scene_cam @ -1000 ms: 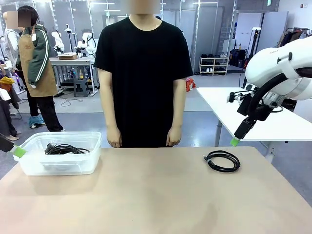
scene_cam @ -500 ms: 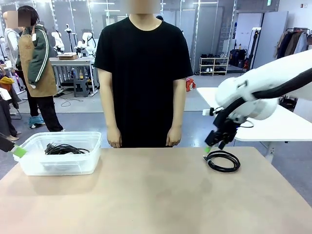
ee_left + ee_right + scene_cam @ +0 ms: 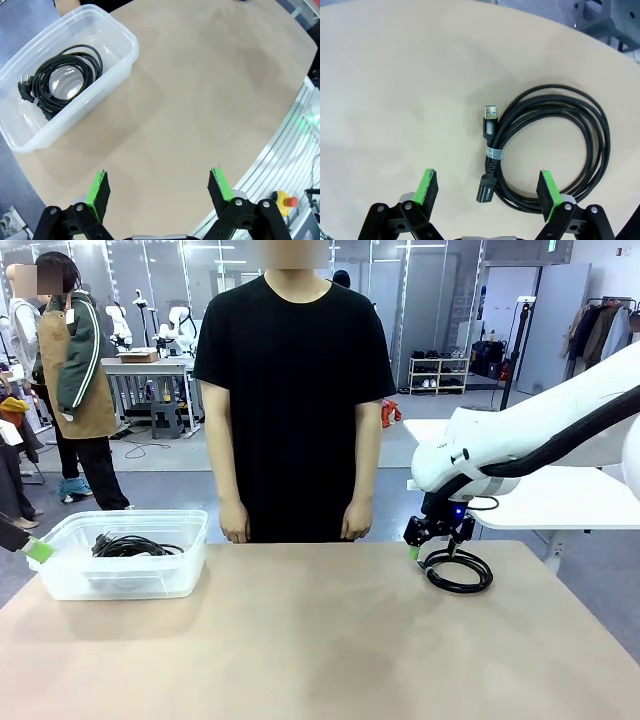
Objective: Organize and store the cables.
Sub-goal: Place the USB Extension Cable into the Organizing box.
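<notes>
Partly done, by the look of it: one coil (image 3: 135,545) already lies in the clear bin (image 3: 60,580) at the worktop's (image 3: 320,640) left edge, toward the far left corner; in the left wrist view it sits flat on the bin floor, plugs bunched at one side. One cable (image 3: 457,570) is left out, flat on the worktop near the far right corner, close to the far edge. The right tool (image 3: 432,548) hovers right over it, jaws wide apart, holding nothing; in the right wrist view the green pads (image 3: 426,186) straddle the tied plug section, no contact yet. That cable is a flat, slightly oval loop; its two plugs lie end to end, bound by a pale tie (image 3: 492,153), forming a straight stub along the loop's side, USB tip pointing away from the wrist camera. The left tool (image 3: 159,189) is fully spread too, empty, parked by the bin at the left edge. Remaining: grab the last cable, carry it across, drop it in the bin.
</notes>
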`<state>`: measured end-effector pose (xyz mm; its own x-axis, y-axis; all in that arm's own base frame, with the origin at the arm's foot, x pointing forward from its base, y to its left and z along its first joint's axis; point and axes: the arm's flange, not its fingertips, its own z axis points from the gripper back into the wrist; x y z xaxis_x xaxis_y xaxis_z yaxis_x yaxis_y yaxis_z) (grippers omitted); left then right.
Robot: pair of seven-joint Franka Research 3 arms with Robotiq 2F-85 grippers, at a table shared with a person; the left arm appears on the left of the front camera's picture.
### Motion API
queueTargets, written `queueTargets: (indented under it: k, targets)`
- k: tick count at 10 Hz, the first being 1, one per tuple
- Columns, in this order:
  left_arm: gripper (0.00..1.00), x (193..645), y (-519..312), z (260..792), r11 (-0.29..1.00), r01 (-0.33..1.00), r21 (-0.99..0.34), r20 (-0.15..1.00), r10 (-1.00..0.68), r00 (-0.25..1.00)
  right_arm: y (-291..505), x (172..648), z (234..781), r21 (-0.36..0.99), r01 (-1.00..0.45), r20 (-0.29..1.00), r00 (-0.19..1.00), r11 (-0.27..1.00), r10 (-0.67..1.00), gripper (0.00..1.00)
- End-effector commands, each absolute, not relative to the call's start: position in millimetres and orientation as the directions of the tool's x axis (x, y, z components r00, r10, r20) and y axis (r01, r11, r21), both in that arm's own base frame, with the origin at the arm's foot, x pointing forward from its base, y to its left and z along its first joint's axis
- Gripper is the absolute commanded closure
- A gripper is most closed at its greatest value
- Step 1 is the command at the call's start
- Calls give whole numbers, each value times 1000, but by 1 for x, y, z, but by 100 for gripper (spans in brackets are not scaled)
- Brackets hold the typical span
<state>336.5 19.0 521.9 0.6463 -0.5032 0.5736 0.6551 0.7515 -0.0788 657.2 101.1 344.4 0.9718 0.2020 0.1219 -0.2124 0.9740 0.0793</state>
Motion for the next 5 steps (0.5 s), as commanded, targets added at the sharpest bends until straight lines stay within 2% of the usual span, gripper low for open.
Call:
queueTargets:
  k: [1, 5]
  targets:
    - [0, 335, 16, 523, 767, 637, -73, 575, -490, 655, 110, 662, 337, 48, -146, 92, 986, 988, 141, 0]
    - [0, 335, 16, 523, 767, 637, -73, 575, -490, 655, 112, 659, 316, 16, -98, 122, 988, 995, 96, 0]
